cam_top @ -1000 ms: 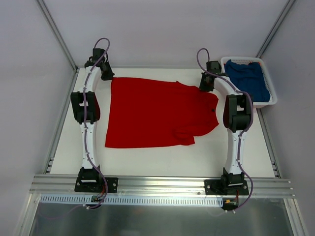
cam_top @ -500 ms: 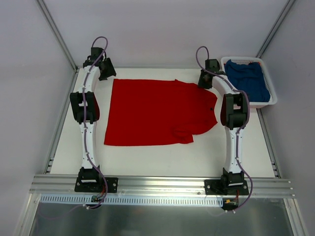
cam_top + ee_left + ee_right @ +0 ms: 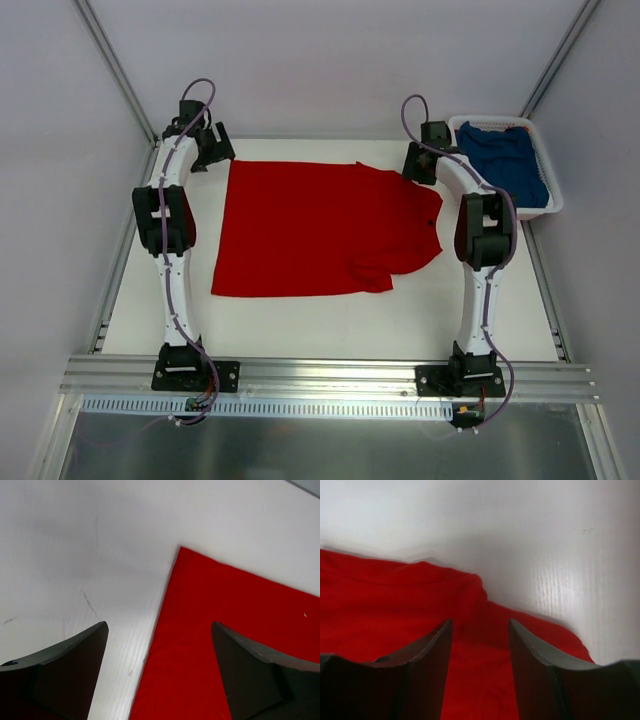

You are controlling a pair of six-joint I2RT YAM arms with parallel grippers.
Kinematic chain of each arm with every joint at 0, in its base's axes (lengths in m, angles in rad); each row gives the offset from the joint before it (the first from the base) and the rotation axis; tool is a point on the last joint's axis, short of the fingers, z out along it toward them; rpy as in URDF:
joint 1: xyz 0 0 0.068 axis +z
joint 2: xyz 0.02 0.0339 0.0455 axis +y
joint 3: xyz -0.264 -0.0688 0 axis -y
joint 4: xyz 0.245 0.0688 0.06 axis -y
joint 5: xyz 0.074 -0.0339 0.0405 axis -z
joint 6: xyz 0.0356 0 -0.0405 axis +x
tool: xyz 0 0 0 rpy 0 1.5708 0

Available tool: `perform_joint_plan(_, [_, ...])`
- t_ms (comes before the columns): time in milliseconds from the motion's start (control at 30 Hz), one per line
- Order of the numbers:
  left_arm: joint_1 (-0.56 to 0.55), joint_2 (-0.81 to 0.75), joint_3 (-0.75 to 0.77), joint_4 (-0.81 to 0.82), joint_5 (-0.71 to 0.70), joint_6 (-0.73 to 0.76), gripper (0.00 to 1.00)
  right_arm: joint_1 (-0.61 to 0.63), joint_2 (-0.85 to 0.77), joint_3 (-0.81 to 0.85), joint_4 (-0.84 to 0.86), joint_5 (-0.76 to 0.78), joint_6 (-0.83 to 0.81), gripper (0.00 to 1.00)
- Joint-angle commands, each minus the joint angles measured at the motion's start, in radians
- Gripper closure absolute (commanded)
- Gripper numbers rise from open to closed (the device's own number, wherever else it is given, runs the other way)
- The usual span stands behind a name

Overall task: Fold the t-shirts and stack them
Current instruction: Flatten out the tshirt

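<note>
Red t-shirt point(image 3: 320, 230) lies spread flat mid-frame on the table point(image 3: 300, 325) (small flap sticks out at its lower right edge). Left gripper point(image 3: 212, 150) sits at the shirt's upper-left corner. I see its jaws wide apart and holding nothing. Right gripper point(image 3: 418, 165) is at the upper-right edge, jaws parted above a bunched fold, nothing clamped. Blue t-shirt point(image 3: 505, 165) lies in the white basket point(image 3: 553, 205), upper right.
</note>
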Motion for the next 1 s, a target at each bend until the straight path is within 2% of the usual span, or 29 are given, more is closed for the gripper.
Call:
perform_joint_plan(0, [-0.011,-0.203,-0.075,0.006,-0.028,0.017,0.15,0.015,-0.194,-0.017,-0.008,0.027,-0.035,0.49])
perform_joint_plan(233, [-0.052,-0.383,-0.307,0.008,-0.026,-0.009,0.14,0.038,-0.387,-0.138,-0.052,0.041,-0.054,0.48])
perform_joint_plan(467, [-0.132,-0.541,-0.59,0.028,-0.022,-0.049,0.15,0.085,-0.608,-0.41,-0.043,-0.004,-0.02,0.48])
perform_joint_plan(667, [-0.146,-0.711,-0.894,0.144,0.006,-0.093,0.15,0.131,-0.72,-0.575,-0.025,-0.039,0.026,0.49])
perform_joint_plan(967, [-0.158,-0.886,-1.132,0.193,0.0,-0.147,0.15,0.272,-0.834,-0.753,-0.019,-0.024,0.066,0.51])
